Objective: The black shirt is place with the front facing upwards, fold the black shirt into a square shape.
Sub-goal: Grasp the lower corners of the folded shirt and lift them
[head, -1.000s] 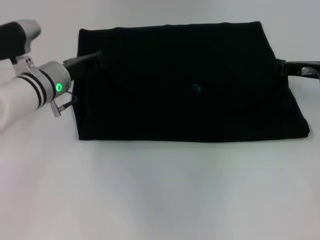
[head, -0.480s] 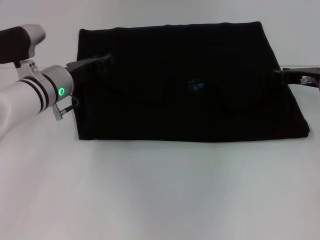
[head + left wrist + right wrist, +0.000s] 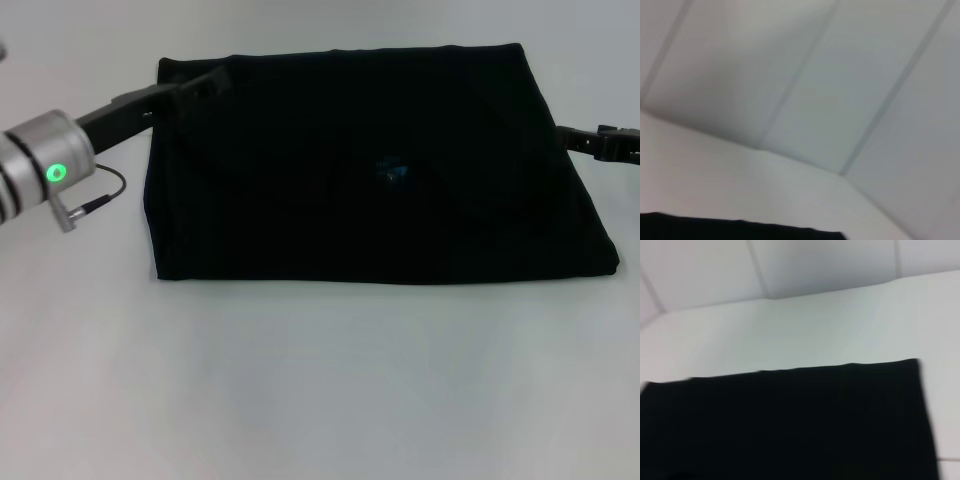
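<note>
The black shirt (image 3: pixel 370 165) lies on the white table (image 3: pixel 320 380), folded into a wide flat rectangle. A small blue neck label (image 3: pixel 392 172) shows near its middle. No lettering shows. My left gripper (image 3: pixel 205 85) reaches in high over the shirt's far left corner. My right gripper (image 3: pixel 572 138) is at the shirt's right edge, just outside the cloth. The shirt also shows as a dark strip in the left wrist view (image 3: pixel 740 230) and as a broad dark sheet in the right wrist view (image 3: pixel 790 420).
A thin cable (image 3: pixel 95 200) hangs from my left wrist beside the shirt's left edge. White panelled walls (image 3: pixel 815 75) stand behind the table. Bare white table lies in front of the shirt.
My left arm has pulled back to the left, and its gripper has moved from the shirt's left side to its far left corner. My right gripper has drawn slightly right, off the cloth.
</note>
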You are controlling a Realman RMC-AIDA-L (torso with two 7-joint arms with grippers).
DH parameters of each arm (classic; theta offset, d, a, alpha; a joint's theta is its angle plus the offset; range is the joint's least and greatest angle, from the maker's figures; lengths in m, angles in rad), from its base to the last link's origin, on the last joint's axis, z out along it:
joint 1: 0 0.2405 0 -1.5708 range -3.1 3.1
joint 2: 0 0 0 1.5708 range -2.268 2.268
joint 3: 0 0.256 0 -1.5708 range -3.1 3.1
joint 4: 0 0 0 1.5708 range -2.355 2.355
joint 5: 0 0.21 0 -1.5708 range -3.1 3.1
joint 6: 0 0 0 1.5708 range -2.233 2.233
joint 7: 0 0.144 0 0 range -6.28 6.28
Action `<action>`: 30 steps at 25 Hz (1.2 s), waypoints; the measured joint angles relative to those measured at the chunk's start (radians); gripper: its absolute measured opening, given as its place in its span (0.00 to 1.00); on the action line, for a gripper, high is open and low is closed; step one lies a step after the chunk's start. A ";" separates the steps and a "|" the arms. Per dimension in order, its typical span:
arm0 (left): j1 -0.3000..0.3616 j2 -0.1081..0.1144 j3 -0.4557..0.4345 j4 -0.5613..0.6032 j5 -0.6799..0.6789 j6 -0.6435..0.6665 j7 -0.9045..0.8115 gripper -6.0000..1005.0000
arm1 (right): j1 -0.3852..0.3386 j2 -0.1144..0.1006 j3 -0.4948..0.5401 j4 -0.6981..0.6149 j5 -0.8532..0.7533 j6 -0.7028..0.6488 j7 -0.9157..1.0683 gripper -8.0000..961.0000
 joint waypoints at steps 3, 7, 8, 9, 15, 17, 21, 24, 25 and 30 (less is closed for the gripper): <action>0.048 0.013 0.015 0.043 0.005 0.135 -0.017 0.72 | -0.029 -0.027 0.001 -0.022 0.010 -0.147 0.041 0.60; 0.116 0.050 0.060 0.057 0.011 0.269 -0.044 0.73 | -0.061 -0.076 -0.002 -0.029 0.005 -0.303 0.149 0.76; 0.132 0.056 0.071 0.062 0.011 0.291 -0.045 0.73 | -0.068 -0.087 -0.004 -0.026 0.004 -0.337 0.174 0.76; 0.150 0.061 0.086 0.069 0.012 0.312 -0.044 0.73 | -0.072 -0.096 -0.005 -0.024 0.002 -0.356 0.192 0.76; 0.241 0.058 0.182 0.147 0.069 0.306 -0.027 0.73 | -0.085 -0.133 -0.026 -0.022 -0.026 -0.441 0.308 0.76; 0.251 0.051 0.187 0.156 0.114 0.271 -0.015 0.73 | -0.086 -0.133 -0.022 -0.023 -0.026 -0.438 0.318 0.76; 0.244 0.040 0.209 0.147 0.194 0.175 -0.010 0.73 | -0.079 -0.132 -0.019 -0.021 -0.022 -0.413 0.328 0.75; 0.230 0.027 0.256 0.140 0.226 0.099 -0.015 0.73 | -0.071 -0.131 -0.024 -0.022 -0.021 -0.390 0.344 0.75; 0.225 0.024 0.270 0.135 0.234 0.069 -0.015 0.73 | -0.068 -0.131 -0.025 -0.022 -0.020 -0.385 0.345 0.75; 0.199 0.016 0.324 0.096 0.248 -0.064 -0.017 0.73 | -0.059 -0.131 -0.025 -0.022 -0.020 -0.370 0.358 0.75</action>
